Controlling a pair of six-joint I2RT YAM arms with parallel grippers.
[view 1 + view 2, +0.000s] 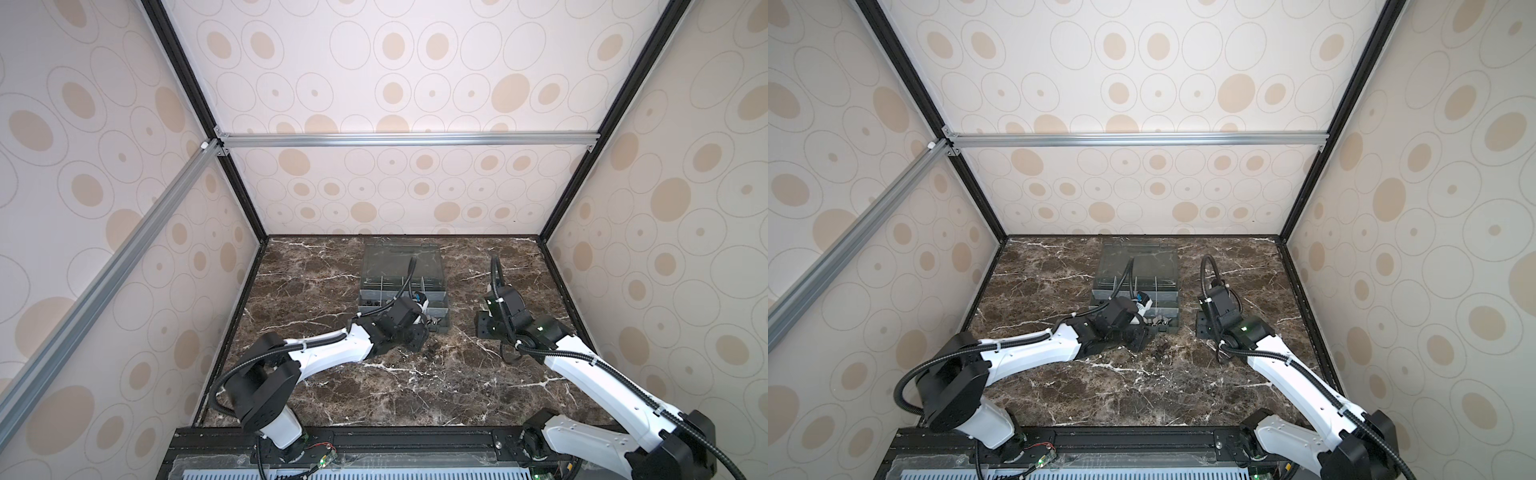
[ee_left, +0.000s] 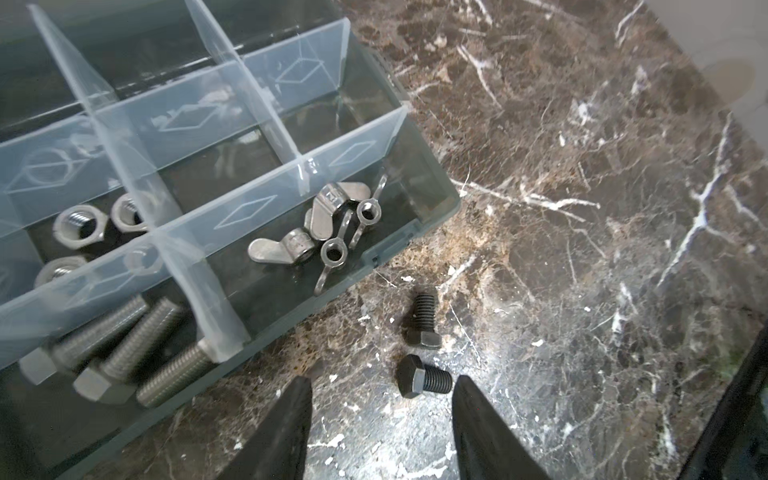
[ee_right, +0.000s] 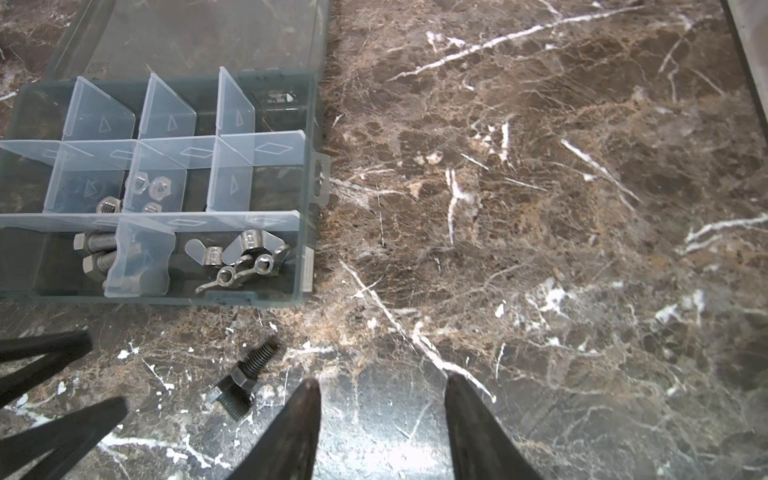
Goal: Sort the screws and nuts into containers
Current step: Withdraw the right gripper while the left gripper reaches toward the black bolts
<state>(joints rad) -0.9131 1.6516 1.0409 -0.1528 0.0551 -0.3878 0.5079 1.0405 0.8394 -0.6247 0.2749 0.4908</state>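
Lying beside the organizer box [image 2: 424,178], two black screws [image 2: 424,380]; left gripper [image 2: 382,379], right gripper [image 3: 382,378] parted, empty.

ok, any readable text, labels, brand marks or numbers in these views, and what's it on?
No legible text in any view.
On a wing nut: a stamped mark, too blurred to read.
On the clear dividers: only embossed diamond and triangle outlines, no letters or numbers.
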